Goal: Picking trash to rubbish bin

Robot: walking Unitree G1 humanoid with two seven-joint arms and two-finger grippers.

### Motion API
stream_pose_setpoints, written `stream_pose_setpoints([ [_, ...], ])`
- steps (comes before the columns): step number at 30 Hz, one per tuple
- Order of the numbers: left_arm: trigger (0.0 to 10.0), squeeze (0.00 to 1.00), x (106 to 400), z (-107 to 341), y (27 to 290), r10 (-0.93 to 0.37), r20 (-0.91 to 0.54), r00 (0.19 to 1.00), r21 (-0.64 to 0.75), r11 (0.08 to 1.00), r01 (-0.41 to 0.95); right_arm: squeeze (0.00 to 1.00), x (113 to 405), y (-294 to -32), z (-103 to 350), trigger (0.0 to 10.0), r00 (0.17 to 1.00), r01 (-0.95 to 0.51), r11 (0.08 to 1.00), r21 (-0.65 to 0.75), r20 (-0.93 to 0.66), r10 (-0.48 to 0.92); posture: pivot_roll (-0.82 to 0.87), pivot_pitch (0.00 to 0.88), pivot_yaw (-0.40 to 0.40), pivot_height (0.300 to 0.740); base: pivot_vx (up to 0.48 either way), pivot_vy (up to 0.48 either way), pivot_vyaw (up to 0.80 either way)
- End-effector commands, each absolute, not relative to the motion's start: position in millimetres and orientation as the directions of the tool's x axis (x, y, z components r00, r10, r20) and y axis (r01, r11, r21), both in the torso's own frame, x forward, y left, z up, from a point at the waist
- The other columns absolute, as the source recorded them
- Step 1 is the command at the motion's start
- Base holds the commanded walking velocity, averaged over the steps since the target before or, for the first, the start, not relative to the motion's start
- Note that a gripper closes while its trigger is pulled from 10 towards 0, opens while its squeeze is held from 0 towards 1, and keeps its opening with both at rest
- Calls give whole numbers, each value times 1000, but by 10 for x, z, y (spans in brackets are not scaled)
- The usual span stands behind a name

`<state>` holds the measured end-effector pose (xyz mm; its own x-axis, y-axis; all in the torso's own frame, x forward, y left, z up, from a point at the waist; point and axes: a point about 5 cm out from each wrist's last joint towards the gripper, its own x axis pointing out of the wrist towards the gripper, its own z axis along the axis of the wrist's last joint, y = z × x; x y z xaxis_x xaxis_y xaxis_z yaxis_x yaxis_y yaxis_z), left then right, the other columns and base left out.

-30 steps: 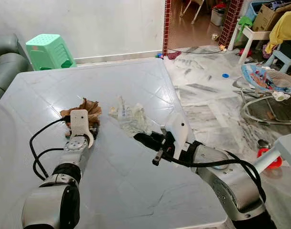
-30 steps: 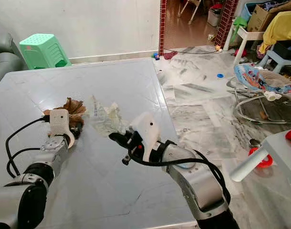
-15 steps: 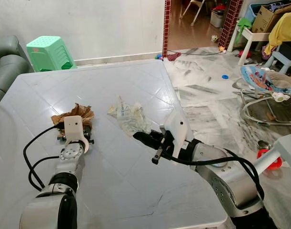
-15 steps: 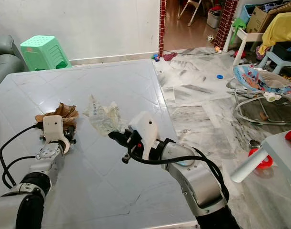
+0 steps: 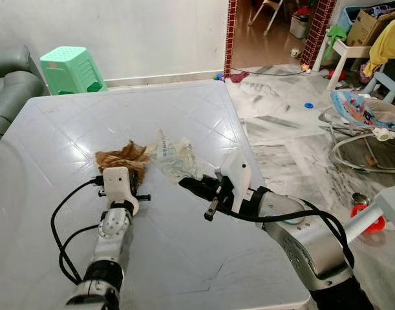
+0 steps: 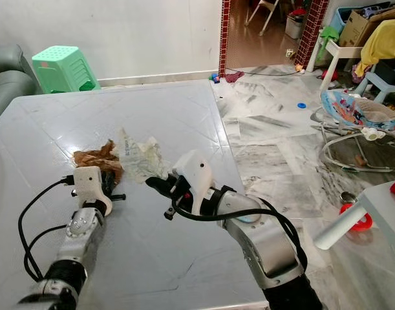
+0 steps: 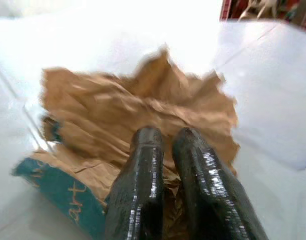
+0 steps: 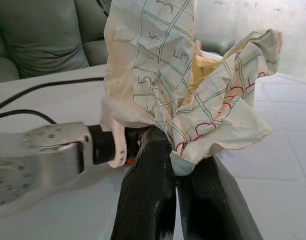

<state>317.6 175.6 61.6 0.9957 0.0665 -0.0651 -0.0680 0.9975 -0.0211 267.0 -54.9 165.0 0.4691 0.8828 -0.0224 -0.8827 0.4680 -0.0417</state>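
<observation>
Left gripper point(image 7: 165, 137) clamped on crumpled brown paper point(image 5: 123, 156); right gripper point(image 8: 180, 150) pinched on white printed wrapper point(image 8: 183, 75). Both pieces at mid-bench point(image 5: 184, 258), seemingly gripped for carrying binward. Green stool point(image 5: 71, 68) beyond.

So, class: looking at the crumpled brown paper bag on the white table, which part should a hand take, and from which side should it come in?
Take the raised, crumpled near edge of the brown paper bag, coming in low from the robot's side. The bag lies crumpled and bunched up on the white table, so its folds are likely the only part thin enough to pinch. The left hand is already shut there; the right hand holds the white printed wrapper.
</observation>
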Motion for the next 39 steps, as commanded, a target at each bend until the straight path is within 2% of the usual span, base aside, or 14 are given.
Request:
stream_pose_setpoints([
  [1,0,0,3198,752,1780,78,6,997,5,997,-78,0,2684,-514,1687,0,453,-890,451,-66,-14,892,-81,0,18,740,0,0,0],
  [8,0,0,3029,1078,1785,87,186,979,131,985,-113,0,2696,-510,1695,0,455,-888,453,-73,-7,891,-70,0,9,740,0,0,0],
  [13,0,0,2926,1185,1782,64,219,974,134,986,-95,0,2708,-518,1700,0,464,-884,462,-74,-3,886,-55,0,3,740,0,0,0],
  [17,0,0,2868,1309,1769,108,226,968,56,991,-123,0,2733,-523,1700,0,482,-873,481,-78,5,876,-47,2,2,740,0,0,0],
  [20,0,0,2842,1456,1676,117,237,964,4,993,-121,0,2764,-524,1704,0,508,-858,508,-80,18,861,-44,3,1,740,0,0,0],
  [24,0,0,2835,1566,1589,98,255,962,-4,995,-101,0,2828,-536,1729,0,559,-824,560,-91,38,829,-36,0,-1,740,0,0,0],
  [26,0,0,2835,1566,1589,98,255,962,-4,995,-101,0,2828,-536,1729,0,559,-824,560,-91,38,829,-36,0,-1,740,0,0,0],
  [28,0,0,2861,1605,1578,96,258,961,-6,995,-98,0,2929,-580,1772,0,629,-769,632,-91,66,775,-38,0,2,740,0,0,0],
  [30,0,0,2872,1613,1579,97,255,962,-6,995,-98,0,2963,-600,1787,0,652,-749,656,-89,76,755,-38,0,2,740,0,0,0],
  [31,0,0,2925,1645,1607,108,256,961,-21,994,-106,0,3040,-678,1835,0,710,-692,718,-77,106,696,-43,0,10,740,0,0,0],
  [35,0,0,2961,1710,1615,104,261,960,-29,995,-100,0,3100,-759,1865,0,758,-639,767,-59,127,640,-43,0,13,740,0,0,0],
  [39,0,0,2962,1731,1609,98,250,963,-36,995,-92,0,3114,-776,1867,0,769,-625,779,-54,131,626,-42,0,16,740,0,0,0],
])
